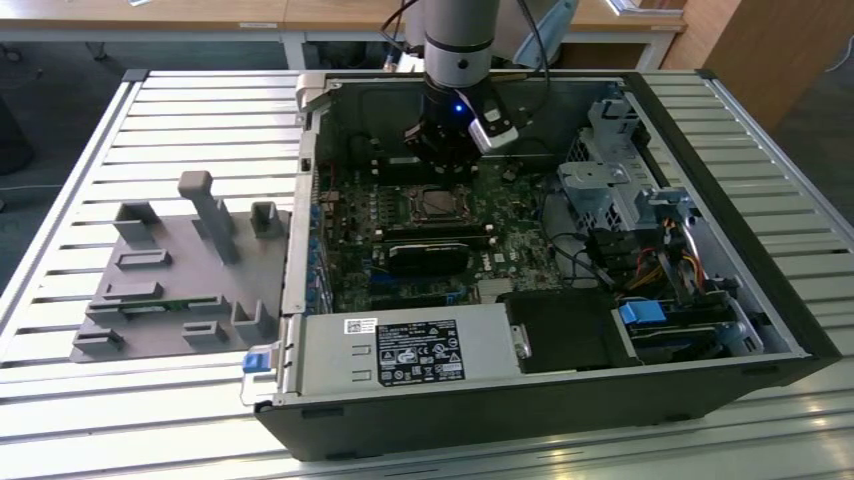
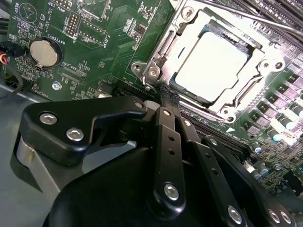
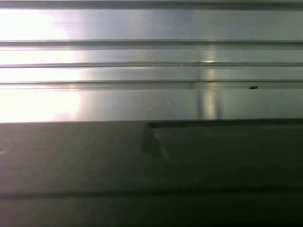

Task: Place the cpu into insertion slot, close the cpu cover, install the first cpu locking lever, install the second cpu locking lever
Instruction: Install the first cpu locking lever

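The cpu (image 2: pixel 212 66), a silvery square chip, lies flat in the insertion slot (image 1: pixel 434 204) on the green motherboard. The cpu cover (image 2: pixel 190 21), a thin metal frame, lies down around it, and the chip's top shows through its window. A thin lever rod (image 2: pixel 246 17) runs along the cover's far side. My gripper (image 2: pixel 164 92) is shut, its black fingertips pressed together at the socket's corner with nothing visible between them. In the exterior view the gripper (image 1: pixel 447 158) hangs inside the open computer case, just behind the socket.
A power supply (image 1: pixel 400 350) fills the case's near side, and a drive cage with cables (image 1: pixel 621 195) stands at the exterior view's right. A long black module (image 1: pixel 434 245) lies in front of the socket. A grey fixture block (image 1: pixel 174 270) sits on the slatted table (image 1: pixel 134 400).
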